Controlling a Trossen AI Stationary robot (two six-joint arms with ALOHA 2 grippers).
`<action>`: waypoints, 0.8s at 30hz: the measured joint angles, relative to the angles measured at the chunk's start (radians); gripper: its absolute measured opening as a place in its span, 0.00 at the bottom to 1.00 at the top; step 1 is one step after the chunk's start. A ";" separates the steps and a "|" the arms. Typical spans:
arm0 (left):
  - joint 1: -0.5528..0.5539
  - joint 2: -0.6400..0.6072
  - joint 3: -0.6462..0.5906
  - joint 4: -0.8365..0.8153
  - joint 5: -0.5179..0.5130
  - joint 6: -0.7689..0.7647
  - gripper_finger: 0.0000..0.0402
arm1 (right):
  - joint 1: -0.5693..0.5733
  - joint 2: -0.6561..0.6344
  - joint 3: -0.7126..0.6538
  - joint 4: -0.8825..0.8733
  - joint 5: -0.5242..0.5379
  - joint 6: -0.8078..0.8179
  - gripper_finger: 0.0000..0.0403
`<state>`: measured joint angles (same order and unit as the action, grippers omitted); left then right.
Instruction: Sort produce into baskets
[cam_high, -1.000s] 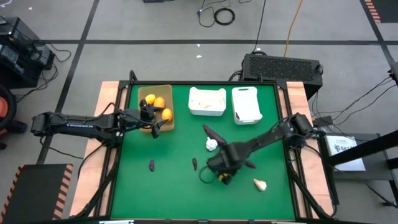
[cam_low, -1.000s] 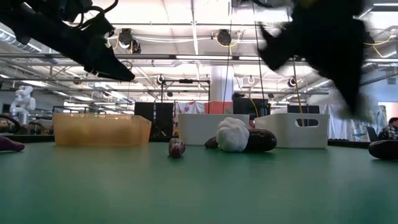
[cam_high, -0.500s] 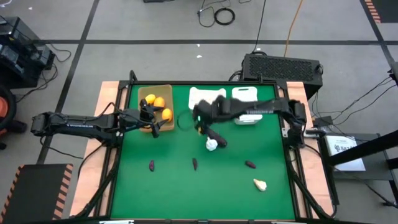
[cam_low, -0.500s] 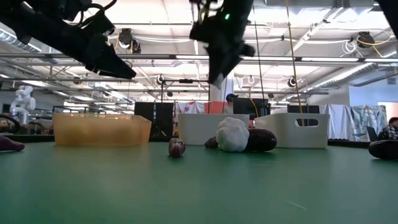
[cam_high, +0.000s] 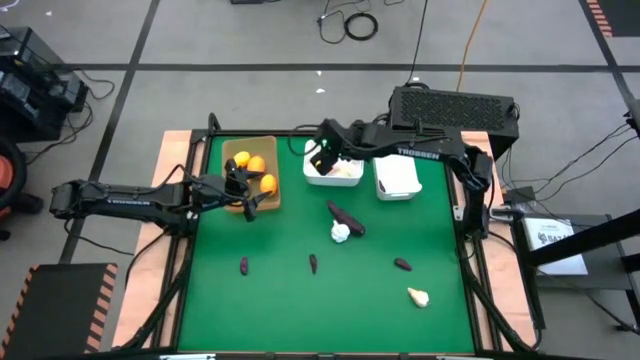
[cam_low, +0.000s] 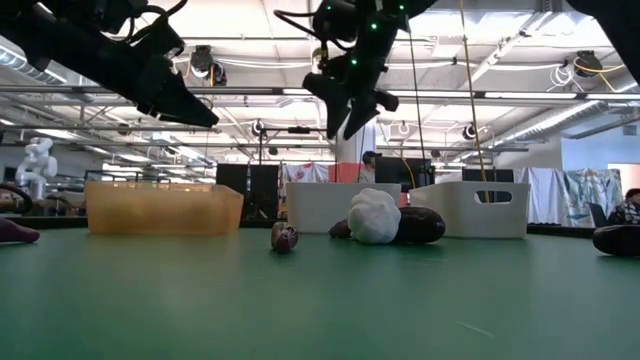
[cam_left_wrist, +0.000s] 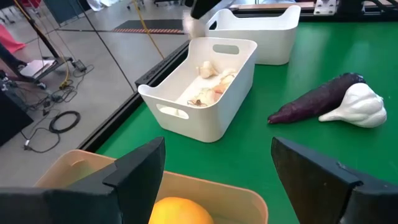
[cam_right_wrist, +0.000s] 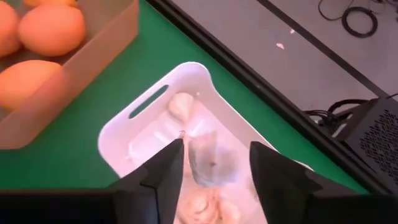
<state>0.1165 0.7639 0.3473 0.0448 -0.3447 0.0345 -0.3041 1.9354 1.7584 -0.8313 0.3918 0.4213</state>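
My right gripper (cam_high: 322, 158) hangs open above the left white bin (cam_high: 341, 146). A blurred whitish garlic piece (cam_right_wrist: 211, 163) shows between its fingers without touching them, over the bin, where garlic bulbs (cam_right_wrist: 181, 104) lie. My left gripper (cam_high: 245, 190) is open and empty above the tan tray (cam_high: 272, 150), which holds orange fruits (cam_high: 255, 165). On the green table lie a long purple eggplant (cam_high: 346, 216) against a garlic bulb (cam_high: 340, 233), another garlic bulb (cam_high: 418, 296), and three small purple pieces (cam_high: 243, 265), (cam_high: 313, 263), (cam_high: 402, 265).
The second white bin (cam_high: 396, 168) stands right of the first at the table's far edge. A black box (cam_high: 455, 105) sits behind the table. The right arm (cam_high: 420, 153) reaches across both bins. Green mat lies open at the near left.
My right gripper has swung from low over the table's near middle toward the far edge and left, rising, and now hangs above the left white bin. The pieces on the table have stayed where they were.
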 joint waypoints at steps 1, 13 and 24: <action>0.000 0.000 0.000 0.000 0.000 0.002 0.75 | -0.004 0.000 0.000 -0.004 0.000 0.001 0.45; 0.000 0.000 0.000 0.000 0.000 0.007 0.75 | 0.015 0.000 0.000 -0.017 -0.159 0.007 0.59; 0.000 0.000 0.000 0.000 0.000 0.007 0.75 | 0.238 0.000 0.000 -0.112 -0.459 0.172 0.59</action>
<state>0.1165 0.7639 0.3473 0.0444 -0.3444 0.0414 -0.0664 1.9354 1.7584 -0.9428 -0.0673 0.5938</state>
